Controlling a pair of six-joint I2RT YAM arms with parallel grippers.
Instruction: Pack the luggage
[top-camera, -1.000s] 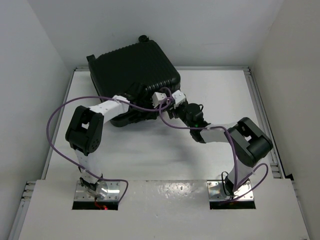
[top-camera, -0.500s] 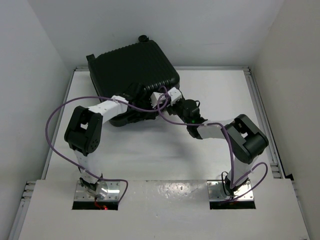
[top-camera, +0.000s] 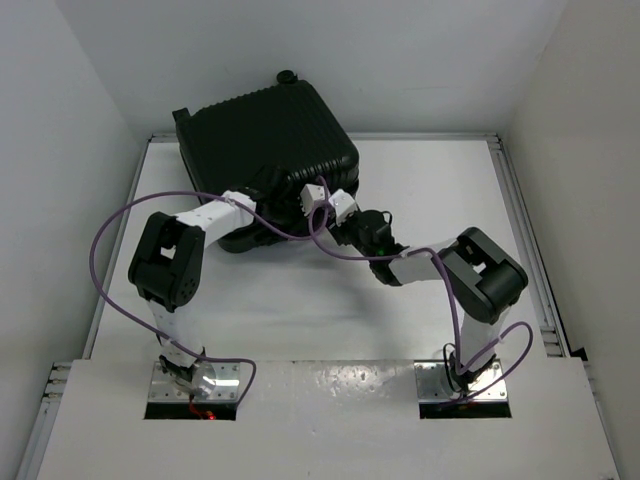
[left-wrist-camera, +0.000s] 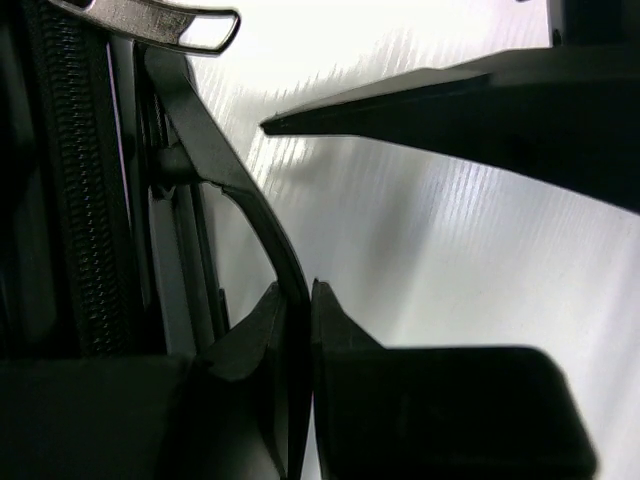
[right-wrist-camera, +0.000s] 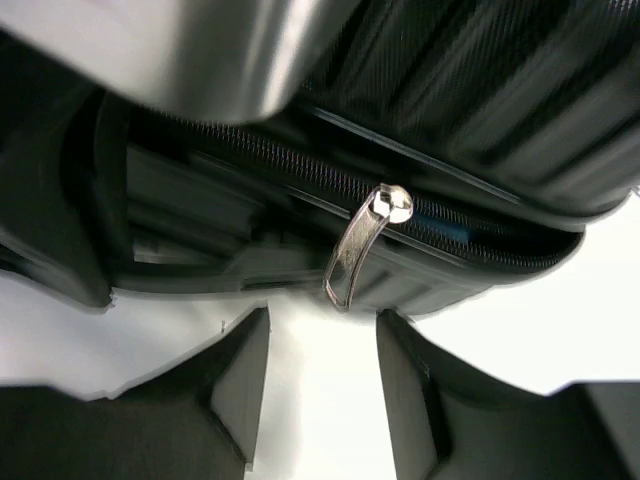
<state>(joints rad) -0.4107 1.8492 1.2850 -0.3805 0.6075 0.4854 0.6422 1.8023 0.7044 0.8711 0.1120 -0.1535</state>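
luggage (top-camera: 270, 130): big black ribbed hard-shell suitcase, upper centre-left of the top view, on the far part of the white table (top-camera: 430, 300).
left gripper (left-wrist-camera: 300, 305): jaws basically closed, pinching a thin black strip (left-wrist-camera: 245, 200) along the luggage rim.
right gripper (right-wrist-camera: 318, 335): jaws apart, holding nothing; the silver metal zipper pull (right-wrist-camera: 358, 255) dangles right at their mouth.
risk: my guess, the floppy pull swings aside as those jaws close, or the left pinch slips and the shell shifts.
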